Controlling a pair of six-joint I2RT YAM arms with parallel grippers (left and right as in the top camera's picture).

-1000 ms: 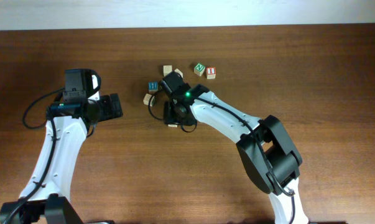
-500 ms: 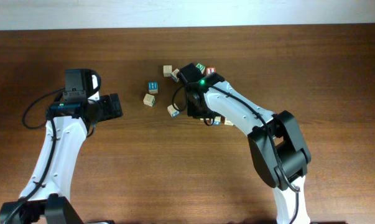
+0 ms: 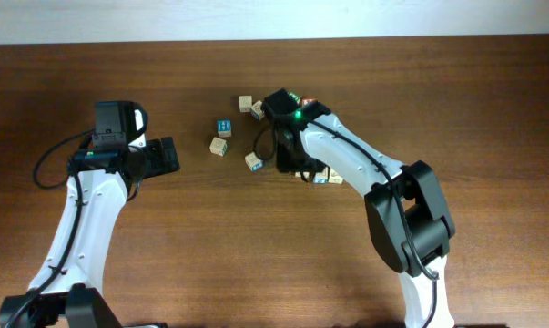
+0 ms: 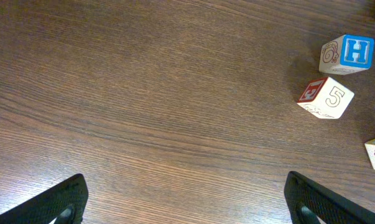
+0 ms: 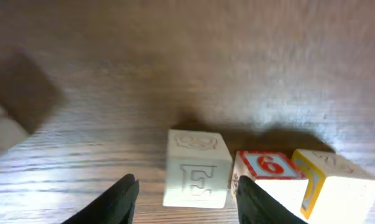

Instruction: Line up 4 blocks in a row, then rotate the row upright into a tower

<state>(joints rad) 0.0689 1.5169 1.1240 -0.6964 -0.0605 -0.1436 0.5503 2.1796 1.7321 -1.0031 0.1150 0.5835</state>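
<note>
Between my right jaws, mid-counter, sits the block marked E [image 5: 196, 171], flat on the wood with its letter face toward my wrist camera. These jaws stand spread, 1 finger on each side of it. The left finger is clearly apart from the cube. The right finger is close against the narrow seam between it and the block marked 6 [image 5: 268, 169]. I am pinching nothing. A yellow-edged block [image 5: 336, 183] sits just beyond the 6 on the right, so 3 cubes form a short row. I cannot tell whether the E and the 6 touch.

My left jaws are spread as wide as they go over bare counter [image 4: 143, 93], holding nothing. The H block [image 4: 349, 54] and the 5 block [image 4: 327, 98] lie far off to their right.

I judge the E cube to be light, stiff and unbreakable. Its smooth printed faces could slip or twist under an off-centre pinch. The best hold looks to be on the 2 opposite side faces, squarely at mid-height and pressed flat. The tight spot is the 6 side, where a finger may nudge the neighbour as I close or turn.
</note>
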